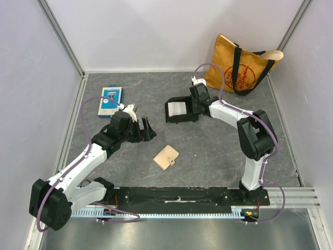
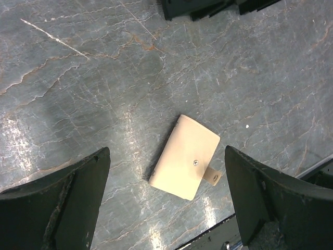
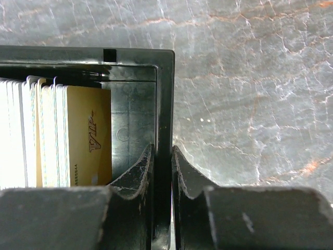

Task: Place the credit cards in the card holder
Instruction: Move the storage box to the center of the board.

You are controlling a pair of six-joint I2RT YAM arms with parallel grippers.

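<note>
The tan card holder [image 1: 166, 157] lies closed and flat on the grey table, with its side tab pointing toward the near edge. In the left wrist view the card holder [image 2: 184, 156] lies below and between my spread fingers. My left gripper [image 1: 147, 130] [image 2: 167, 151] is open, empty and above the table. The credit cards [image 1: 178, 108] stand in a stack in a small black tray [image 1: 171, 119]. The right wrist view shows white cards [image 3: 21, 135] and a gold card [image 3: 88, 138]. My right gripper [image 1: 196, 108] [image 3: 162, 151] is shut on the tray's right wall [image 3: 165, 94].
A yellow tote bag [image 1: 242, 65] leans in the back right corner. A blue-and-white flat package [image 1: 110, 100] lies at the back left. White enclosure walls surround the table. A black rail [image 1: 177, 195] runs along the near edge.
</note>
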